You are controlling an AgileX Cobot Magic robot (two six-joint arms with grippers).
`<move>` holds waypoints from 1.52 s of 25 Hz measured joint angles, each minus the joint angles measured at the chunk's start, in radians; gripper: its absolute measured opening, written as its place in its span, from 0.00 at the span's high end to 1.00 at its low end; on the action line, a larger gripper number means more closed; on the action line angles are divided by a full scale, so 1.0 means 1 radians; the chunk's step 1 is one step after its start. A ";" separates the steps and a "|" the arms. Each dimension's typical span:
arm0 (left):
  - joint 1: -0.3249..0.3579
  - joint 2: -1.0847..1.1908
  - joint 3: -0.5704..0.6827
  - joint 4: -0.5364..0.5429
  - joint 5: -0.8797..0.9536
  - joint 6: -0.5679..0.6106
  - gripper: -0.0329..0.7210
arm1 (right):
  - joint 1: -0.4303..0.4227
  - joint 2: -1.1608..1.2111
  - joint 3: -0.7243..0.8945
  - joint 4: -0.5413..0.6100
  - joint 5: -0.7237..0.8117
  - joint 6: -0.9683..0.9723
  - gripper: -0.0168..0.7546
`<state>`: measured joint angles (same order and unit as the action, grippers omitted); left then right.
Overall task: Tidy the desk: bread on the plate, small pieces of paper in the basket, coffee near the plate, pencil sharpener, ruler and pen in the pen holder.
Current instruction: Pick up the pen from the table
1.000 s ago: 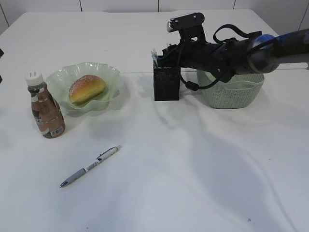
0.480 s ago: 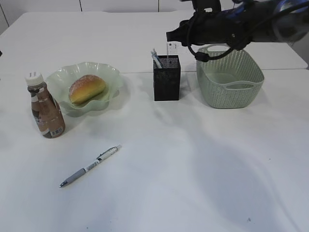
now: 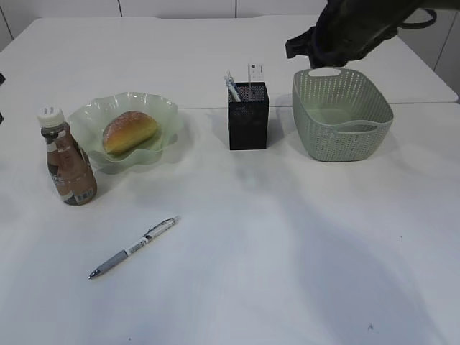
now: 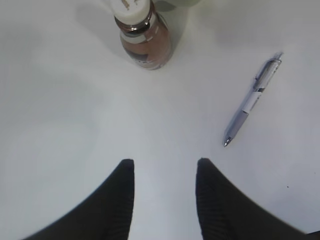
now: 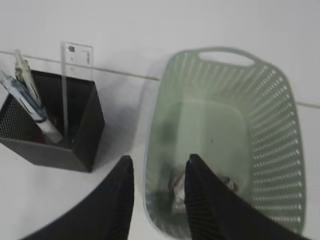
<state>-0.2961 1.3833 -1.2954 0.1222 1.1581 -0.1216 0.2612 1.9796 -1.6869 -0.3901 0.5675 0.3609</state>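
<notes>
The pen (image 4: pixel 252 100) lies slanted, ahead and right of the left gripper (image 4: pixel 165 175), whose jaws are apart and empty.

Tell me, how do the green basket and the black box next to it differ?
The basket is pale green, wide, low and oblong; the pen holder is black, narrow, upright and square. The basket has a handle cut-out; the pen holder has none. The ruler sticks out of the pen holder; nothing tops the basket's rim. Both have perforated walls.

Bright even light, soft shadows, blurred moving arm (image 3: pixel 359 29)
</notes>
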 joint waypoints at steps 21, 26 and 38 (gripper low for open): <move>-0.103 0.000 0.000 -0.017 0.026 0.048 0.57 | 0.000 -0.142 0.000 0.352 0.655 -0.232 0.59; -0.103 0.000 0.000 -0.017 0.028 0.067 0.49 | 0.000 -0.142 0.000 0.405 0.658 -0.240 0.52; -0.120 0.105 0.000 -0.015 0.071 0.139 0.47 | 0.000 -0.142 0.000 0.436 0.660 -0.242 0.42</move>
<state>-0.4157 1.4885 -1.2954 0.1075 1.2291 0.0172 0.2612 1.8372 -1.6869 0.0461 1.2270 0.1186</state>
